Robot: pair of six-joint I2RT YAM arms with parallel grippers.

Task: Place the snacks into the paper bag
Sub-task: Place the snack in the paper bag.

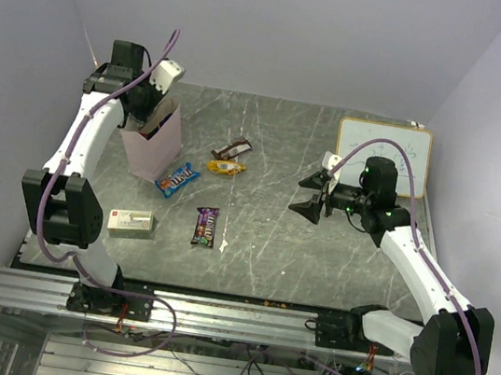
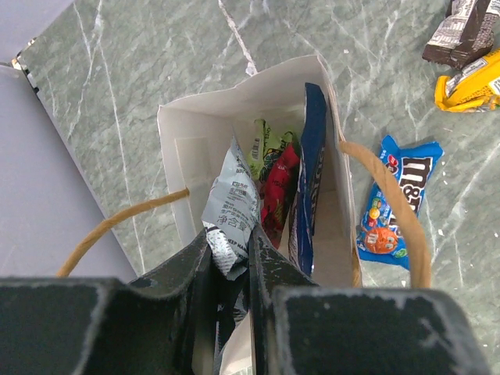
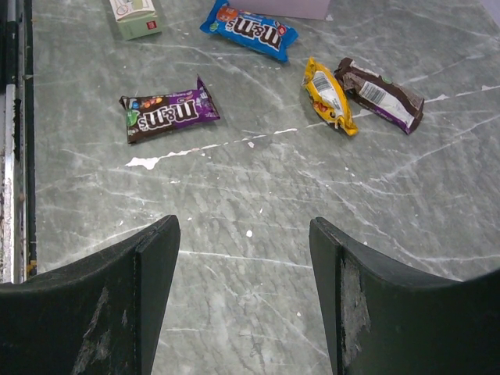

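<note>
The pale mauve paper bag (image 1: 154, 150) stands at the back left, open at the top (image 2: 187, 141). My left gripper (image 2: 230, 254) is above its mouth, shut on a silver packet (image 2: 230, 207) that hangs into the bag. A red packet (image 2: 279, 187), a green one (image 2: 266, 144) and a large dark blue one (image 2: 311, 180) are inside. On the table lie a blue M&M's packet (image 1: 177, 179), a purple-brown M&M's packet (image 1: 205, 226), a yellow packet (image 1: 226, 168) and a brown bar (image 1: 231, 150). My right gripper (image 1: 310, 196) is open and empty (image 3: 244, 234), to the right of the snacks.
A pale beige box with a red mark (image 1: 130, 221) lies at the near left. A white framed whiteboard (image 1: 383, 156) lies at the back right. Purple walls close in the sides and the back.
</note>
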